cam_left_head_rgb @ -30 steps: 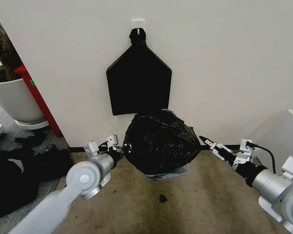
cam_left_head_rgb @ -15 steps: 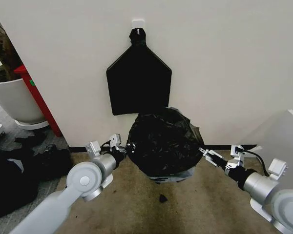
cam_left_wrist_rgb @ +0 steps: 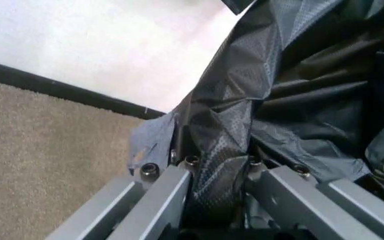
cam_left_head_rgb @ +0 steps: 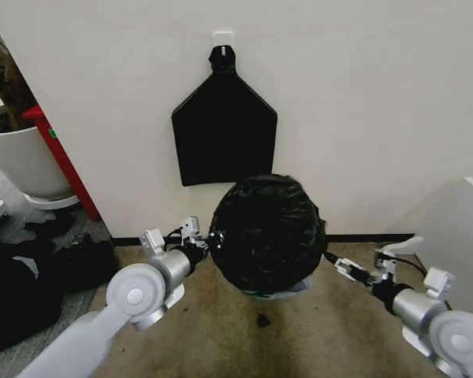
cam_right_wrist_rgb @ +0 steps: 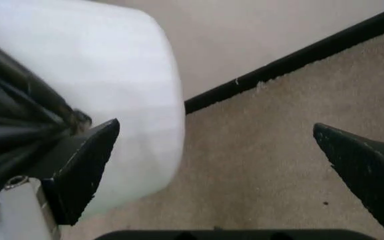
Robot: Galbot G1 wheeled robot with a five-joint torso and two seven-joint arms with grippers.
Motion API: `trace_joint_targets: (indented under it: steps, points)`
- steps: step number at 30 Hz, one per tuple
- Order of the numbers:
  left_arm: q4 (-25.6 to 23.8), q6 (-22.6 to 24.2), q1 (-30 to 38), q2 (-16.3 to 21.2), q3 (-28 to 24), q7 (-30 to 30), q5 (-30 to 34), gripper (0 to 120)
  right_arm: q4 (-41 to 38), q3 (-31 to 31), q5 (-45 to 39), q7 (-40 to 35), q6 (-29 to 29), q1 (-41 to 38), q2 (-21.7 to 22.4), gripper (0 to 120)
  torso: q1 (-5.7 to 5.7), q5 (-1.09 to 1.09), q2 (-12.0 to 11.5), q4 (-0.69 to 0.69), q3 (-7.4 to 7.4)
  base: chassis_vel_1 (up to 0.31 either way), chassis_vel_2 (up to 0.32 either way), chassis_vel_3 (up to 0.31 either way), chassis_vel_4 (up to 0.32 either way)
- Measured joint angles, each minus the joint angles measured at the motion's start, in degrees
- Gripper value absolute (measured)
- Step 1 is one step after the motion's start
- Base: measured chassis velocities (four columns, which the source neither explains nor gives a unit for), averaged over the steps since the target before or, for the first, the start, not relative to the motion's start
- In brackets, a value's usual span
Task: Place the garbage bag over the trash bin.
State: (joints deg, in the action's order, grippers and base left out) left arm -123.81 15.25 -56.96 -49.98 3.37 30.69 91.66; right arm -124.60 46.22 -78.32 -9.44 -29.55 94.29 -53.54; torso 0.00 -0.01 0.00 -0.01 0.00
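Garbage bag covering trash bin; left gripper pinching bag's side; right gripper gaping wide beside bin.

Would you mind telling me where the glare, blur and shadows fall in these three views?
Head view: even light, soft sheen on the garbage bag, faint shadow under it. Left wrist view: the left tool shut on a bag fold, its texture sharp, the wall behind washed out. Right wrist view: the trash bin is blown out and blurred; the right tool open, near finger soft-edged.
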Motion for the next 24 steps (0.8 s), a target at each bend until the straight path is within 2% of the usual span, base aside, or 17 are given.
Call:
trace_joint_targets:
  steps: [7, 9, 14, 16, 17, 18, 21, 24]
  points:
    - [0.91, -0.01, 0.44, -0.26, -0.21, 1.36, -0.47, 0, -3.28, 0.29, -2.18, -0.62, 0.69, -0.16, -1.61, 100, 0.00, 0.02, 0.00, 0.01, 0.00, 0.000, 0.000, 0.000, 0.000]
    - [1.76, -0.03, 0.68, -0.15, -0.45, 2.84, -3.93, 0, -6.47, 1.67, -2.56, -1.55, 1.54, 0.06, -2.39, 100, 0.00, 0.01, 0.00, 0.01, 0.00, 0.000, 0.000, 0.000, 0.000]
    - [2.19, -0.01, 0.71, 0.04, -1.01, 3.02, -7.49, 0, -9.88, 2.77, -2.62, -2.95, 2.31, -0.15, -2.59, 100, 0.00, 0.01, 0.00, 0.01, 0.00, 0.000, 0.000, 0.000, 0.000]
    - [2.55, 0.11, 0.71, 0.25, -1.81, 2.99, -11.17, 0, -12.37, 3.55, -2.47, -3.81, 2.52, -0.74, -2.53, 100, 0.00, -0.01, 0.00, 0.01, 0.00, 0.000, 0.000, 0.000, 0.000]
    - [2.99, 0.14, 0.72, 0.54, -3.16, 2.64, -15.59, 0, -14.78, 3.61, -1.43, -4.10, 2.56, -1.35, -2.17, 100, 0.00, 0.02, 0.00, 0.01, 0.00, 0.000, 0.000, 0.000, 0.000]
    - [2.99, 0.14, 0.72, 0.54, -3.16, 2.64, -15.59, 0, -14.78, 3.61, -1.43, -4.10, 2.56, -1.35, -2.17, 100, 0.00, 0.02, 0.00, 0.01, 0.00, 0.000, 0.000, 0.000, 0.000]
    - [3.37, 0.61, 1.11, 0.65, -5.53, 2.42, -22.61, 0, -18.36, 0.81, 4.39, -2.96, 2.40, -3.08, -0.20, 100, 0.00, 0.02, 0.00, 0.01, 0.00, 0.000, 0.000, 0.000, 0.000]
    - [3.94, 1.57, 1.73, 0.16, -8.72, 3.31, -26.77, 0, -18.97, -4.43, 10.34, 2.61, 0.88, -5.65, 3.35, 98, 0.00, 0.02, 0.00, 0.00, 0.00, 0.000, 0.000, 0.000, 0.000]
